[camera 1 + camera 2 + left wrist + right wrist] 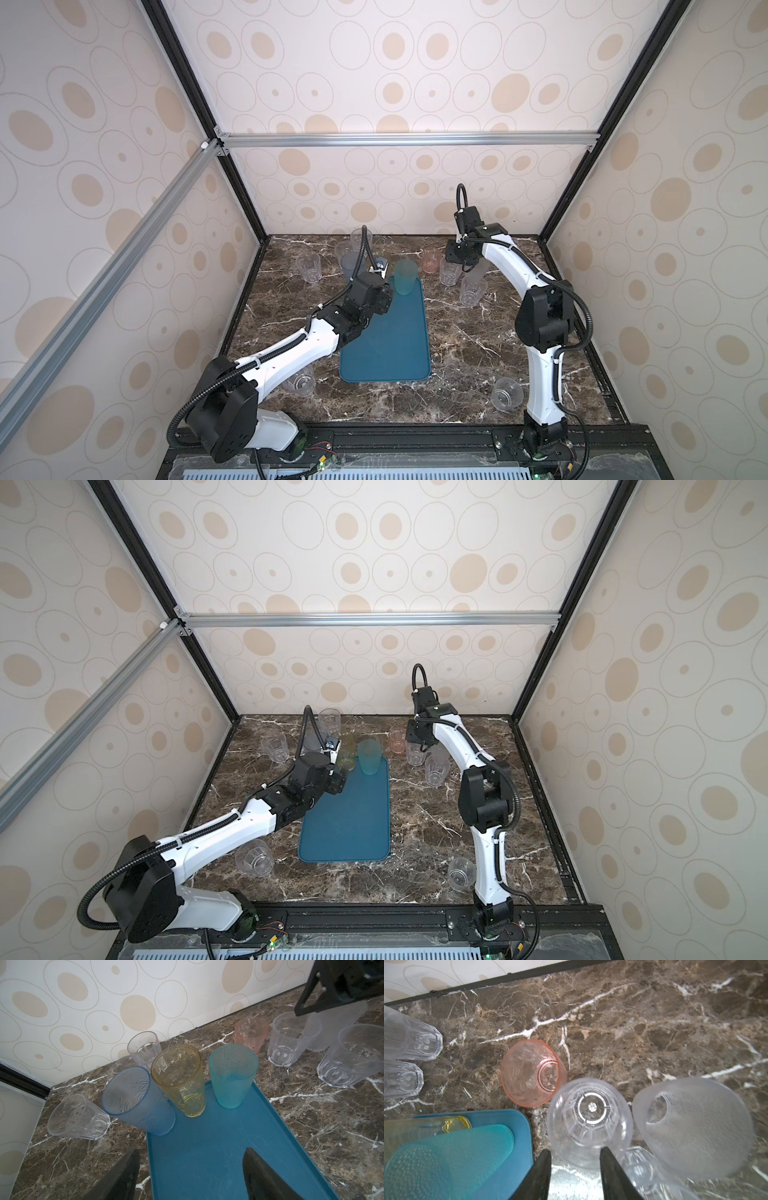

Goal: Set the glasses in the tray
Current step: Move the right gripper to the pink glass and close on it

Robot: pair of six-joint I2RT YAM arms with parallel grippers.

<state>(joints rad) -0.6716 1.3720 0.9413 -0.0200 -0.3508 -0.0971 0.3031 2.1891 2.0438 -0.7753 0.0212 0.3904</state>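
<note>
I am hovering the left gripper [191, 1169], fingers wide apart and empty, over the flat teal-blue plastic tray [207, 1147], and the right gripper [575, 1167], fingers half parted, over a clear faceted tumbler [589, 1122]; a dimpled teal-green tumbler [232, 1076] and a yellow tumbler [178, 1080] are standing at the tray's far end
</note>
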